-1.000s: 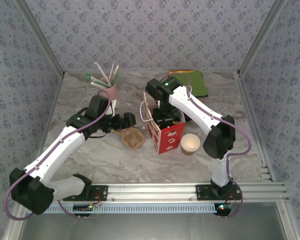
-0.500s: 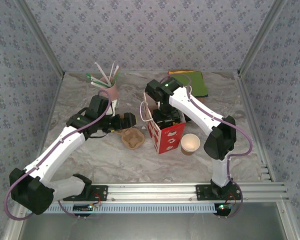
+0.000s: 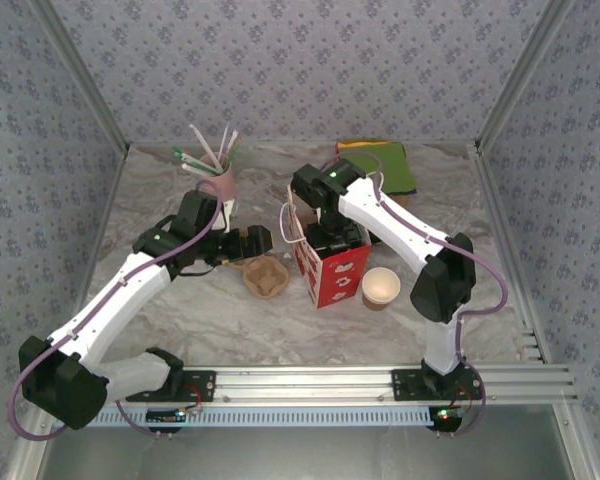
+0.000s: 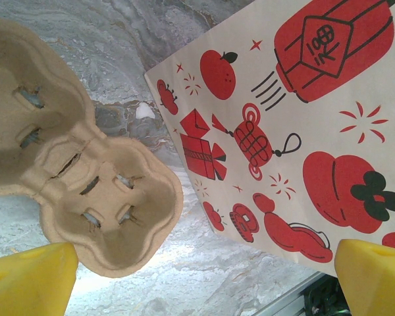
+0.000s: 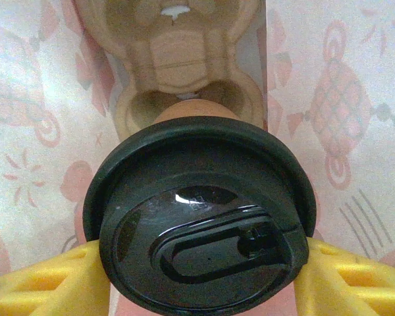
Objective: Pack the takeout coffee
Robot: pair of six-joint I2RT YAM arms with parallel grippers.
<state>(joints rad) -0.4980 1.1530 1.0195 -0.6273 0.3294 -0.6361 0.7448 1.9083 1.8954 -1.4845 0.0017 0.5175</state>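
The right end effector [image 5: 201,276] is clenched on the takeout coffee [image 5: 201,217], a small brown paper cup under a round black plastic lid. Its yellow fingers [image 5: 46,283] press against the lid's rim from either side. The cup hangs upright inside the red-and-white printed paper bag [image 3: 332,275], whose pale inner walls rise on both sides in the right wrist view. Directly below it, at the bottom of the bag, lies a tan moulded-pulp cup tray [image 5: 178,59]. The lid covers the cup's base, so I cannot tell whether it touches the tray or is still above it. From above, the right arm bends down over the bag's open mouth with its wrist sunk between the bag's top edges.

The left end effector [image 4: 201,273] is released, its two yellow fingertips spread wide and holding nothing. It hovers high over the grey marbled counter [image 3: 230,320], just beside the bag's left face. Between its fingertips the left wrist view looks down on a second tan pulp cup carrier [image 3: 265,277], which lies flat on the counter, its edge close to the bag's printed side.

On the bag's right, near it, stands a lidless brown paper cup with a cream inside [image 3: 381,287]. A pink cup [image 3: 218,184] holding white and green straws [image 3: 208,150] sits toward the back left. A folded green cloth [image 3: 380,165] lies at the back right, well apart from the bag.
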